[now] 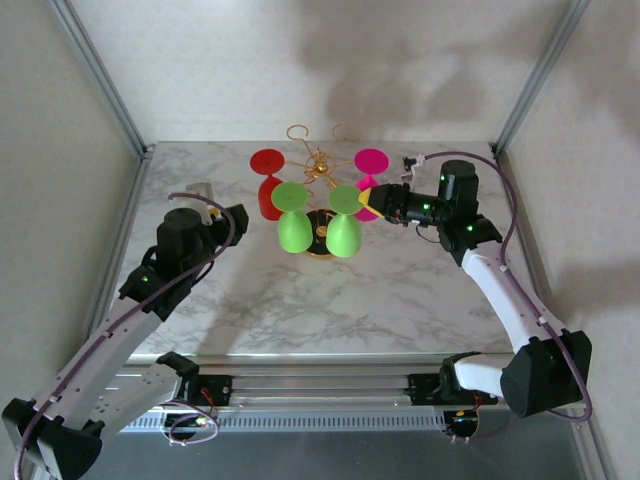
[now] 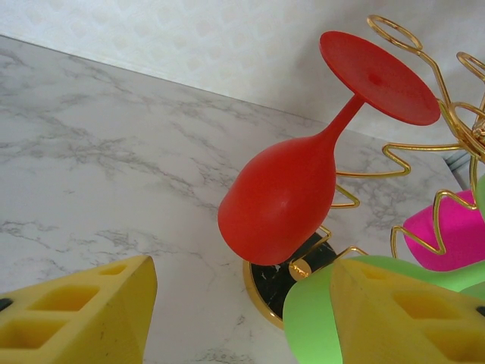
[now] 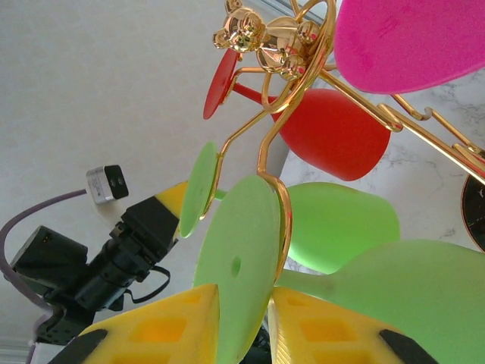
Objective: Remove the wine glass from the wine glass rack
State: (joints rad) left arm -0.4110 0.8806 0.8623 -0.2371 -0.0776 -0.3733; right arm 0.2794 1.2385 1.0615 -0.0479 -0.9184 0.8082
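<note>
The gold wire wine glass rack (image 1: 320,168) stands mid-table on a round black-and-gold base (image 2: 274,287). Four wine glasses hang upside down from it: red (image 1: 268,185), magenta (image 1: 370,170) and two green. My right gripper (image 3: 244,303) is closing on the foot disc (image 3: 239,258) of the right green wine glass (image 1: 344,235), a yellow finger (image 3: 159,326) at each face, and the rack's wire arm runs along the disc. My left gripper (image 2: 242,303) stands open and empty to the left of the rack, facing the red glass (image 2: 284,197).
The left green glass (image 1: 294,228) hangs close beside the right one, and its bowl (image 2: 311,318) lies in front of my left gripper's right finger. The marble table (image 1: 400,290) is walled at the back and both sides. A metal rail runs along its near edge.
</note>
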